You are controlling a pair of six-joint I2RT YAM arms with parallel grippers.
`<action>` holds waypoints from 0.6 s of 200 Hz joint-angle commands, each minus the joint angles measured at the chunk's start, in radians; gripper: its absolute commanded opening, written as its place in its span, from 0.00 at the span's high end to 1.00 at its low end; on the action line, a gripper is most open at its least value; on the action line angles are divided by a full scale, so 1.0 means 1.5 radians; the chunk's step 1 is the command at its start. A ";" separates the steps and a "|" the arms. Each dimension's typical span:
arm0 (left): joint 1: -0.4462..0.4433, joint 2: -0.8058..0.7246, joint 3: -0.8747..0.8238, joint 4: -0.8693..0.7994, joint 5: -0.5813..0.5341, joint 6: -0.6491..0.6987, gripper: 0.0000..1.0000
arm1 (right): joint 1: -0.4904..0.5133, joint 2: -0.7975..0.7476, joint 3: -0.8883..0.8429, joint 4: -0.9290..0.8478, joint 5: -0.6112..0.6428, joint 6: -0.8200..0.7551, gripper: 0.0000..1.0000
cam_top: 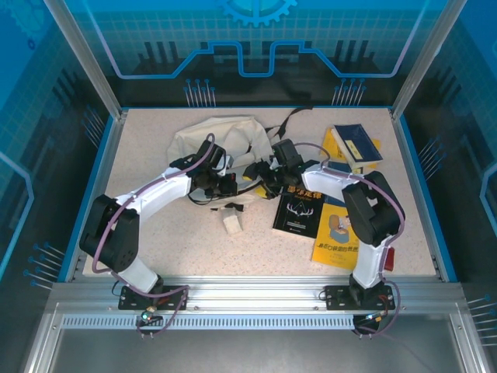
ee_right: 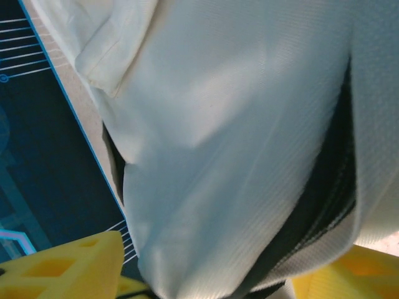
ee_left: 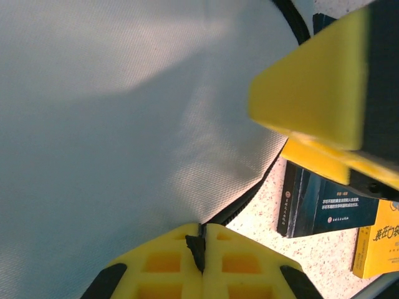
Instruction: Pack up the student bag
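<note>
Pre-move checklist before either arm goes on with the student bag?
1. Left tool shut on black trim of the student bag: ok.
2. Right tool open, bag fabric between its jaws: ok.
3. Bag mouth open wide enough for a book: cannot tell.
4. Black book flat on the table, outside the bag: ok.
5. Yellow book free to grasp, partly covered by the right arm from above: cannot tell.

Cream, black-trimmed student bag [cam_top: 221, 134]; beige speckled table [cam_top: 194, 250].
</note>
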 commanded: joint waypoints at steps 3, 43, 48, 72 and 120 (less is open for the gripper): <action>-0.006 0.007 0.012 0.006 0.024 -0.010 1.00 | 0.011 0.025 0.022 -0.003 0.011 0.023 0.38; -0.005 0.001 0.011 -0.039 -0.035 0.011 1.00 | 0.002 0.030 0.037 -0.056 0.068 -0.024 0.73; -0.006 -0.003 0.009 -0.048 -0.050 0.015 1.00 | 0.001 0.030 0.042 -0.068 0.080 -0.035 0.76; -0.005 -0.026 -0.003 -0.091 -0.127 0.028 1.00 | -0.009 0.027 0.056 -0.114 0.135 -0.071 0.81; -0.004 -0.066 -0.049 -0.139 -0.291 0.040 1.00 | -0.038 0.047 0.107 -0.187 0.222 -0.145 0.85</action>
